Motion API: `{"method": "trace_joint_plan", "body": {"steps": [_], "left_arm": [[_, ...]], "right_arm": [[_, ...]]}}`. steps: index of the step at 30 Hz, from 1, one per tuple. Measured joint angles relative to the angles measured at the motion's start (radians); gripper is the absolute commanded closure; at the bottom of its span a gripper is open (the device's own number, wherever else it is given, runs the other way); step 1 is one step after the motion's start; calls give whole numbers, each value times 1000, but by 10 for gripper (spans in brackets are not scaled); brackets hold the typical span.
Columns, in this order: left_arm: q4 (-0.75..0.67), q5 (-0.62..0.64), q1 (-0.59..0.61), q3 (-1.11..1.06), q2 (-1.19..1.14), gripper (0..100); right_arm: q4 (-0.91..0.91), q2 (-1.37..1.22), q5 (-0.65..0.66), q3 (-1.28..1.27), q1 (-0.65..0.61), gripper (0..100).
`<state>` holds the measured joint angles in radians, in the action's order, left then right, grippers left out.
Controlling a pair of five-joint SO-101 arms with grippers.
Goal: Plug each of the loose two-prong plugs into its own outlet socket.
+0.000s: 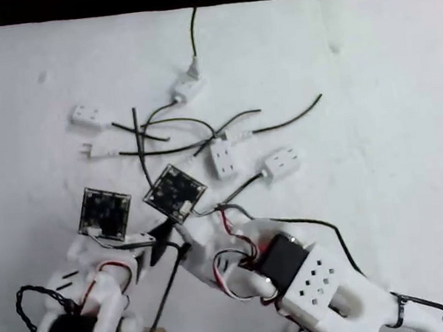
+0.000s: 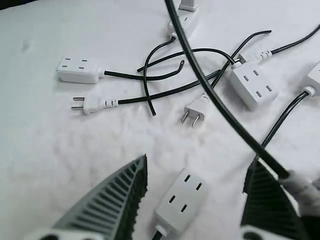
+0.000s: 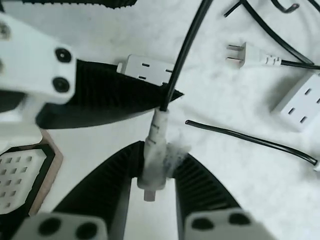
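Observation:
My right gripper (image 3: 160, 150) is shut on a white two-prong plug (image 3: 154, 159); its black cable (image 3: 185, 50) runs away across the table. My left gripper (image 2: 198, 161) stands open astride a white outlet socket block (image 2: 180, 200) lying on the table. The held plug (image 2: 300, 182) sits just beside the left gripper's one finger (image 2: 265, 195). A loose plug (image 2: 195, 111) lies a little beyond that block. Another loose plug (image 2: 89, 104) lies farther off, near a second socket block (image 2: 77, 70). Both grippers meet near the table's front (image 1: 166, 240).
More white socket blocks (image 1: 222, 158) (image 1: 280, 162) lie mid-table among tangled black cables (image 1: 193, 129). A joined plug and socket (image 1: 186, 86) sits at the back with a cable running off the table. A wooden-edged plate (image 3: 20, 170) lies by the arm bases.

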<state>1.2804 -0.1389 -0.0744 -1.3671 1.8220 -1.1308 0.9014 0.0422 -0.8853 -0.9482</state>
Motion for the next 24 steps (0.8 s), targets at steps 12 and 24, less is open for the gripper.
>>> {"method": "trace_joint_plan", "body": {"steps": [12,24], "left_arm": [[34,120,-94,48,-9,687],[75,123,-97,147,-9,687]], "right_arm": [[0,0,0,-2,2,981],[9,-3,-2,-2,0,981]]}}
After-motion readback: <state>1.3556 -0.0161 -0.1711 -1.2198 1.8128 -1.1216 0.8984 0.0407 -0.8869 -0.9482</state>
